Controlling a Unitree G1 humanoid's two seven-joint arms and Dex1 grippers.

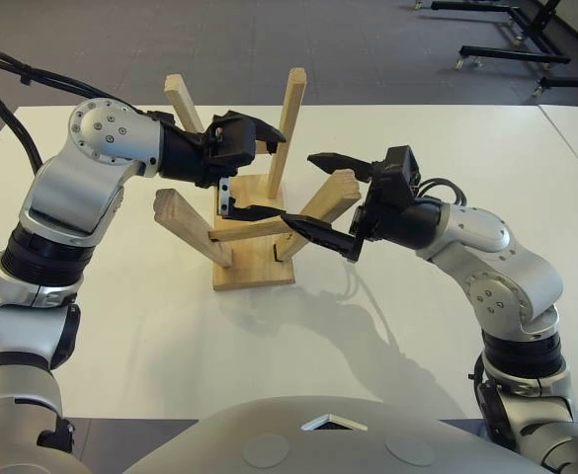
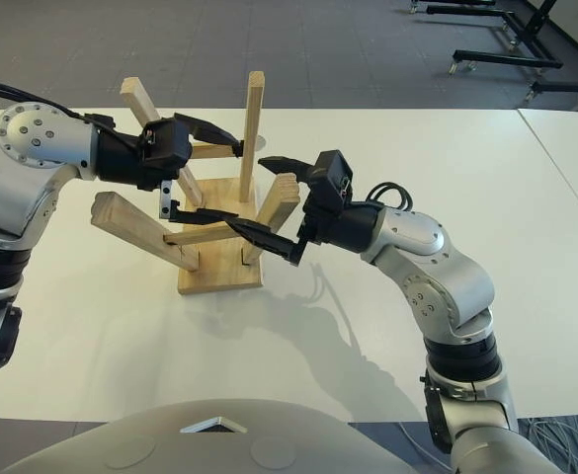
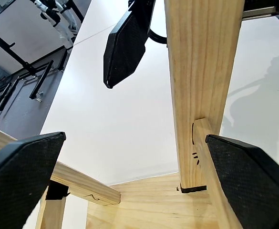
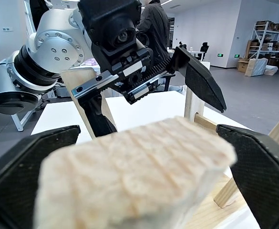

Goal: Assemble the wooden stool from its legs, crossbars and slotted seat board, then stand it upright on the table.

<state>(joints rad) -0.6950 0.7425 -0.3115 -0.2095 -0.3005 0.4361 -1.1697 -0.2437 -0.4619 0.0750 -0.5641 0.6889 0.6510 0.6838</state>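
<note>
- White table (image 1: 417, 326), frame centre: stool (image 2: 219, 269) inverted, seat board (image 1: 254, 269) down, legs (image 1: 192, 225) up, crossbars (image 1: 249, 232) seemingly slotted.
- Left gripper (image 1: 269, 176) spread above the seat board; right gripper (image 1: 306, 193) spread, straddling the lower-right leg (image 1: 333, 193).
- Likely remaining: seating joints, standing it upright.

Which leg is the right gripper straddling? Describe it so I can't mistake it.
On the white table the seat board lies flat with four legs pointing up. Yours is the front leg on the robot's right, leaning outward between the open fingers of the right gripper; the leg behind it stands tall and nearly upright.
</note>
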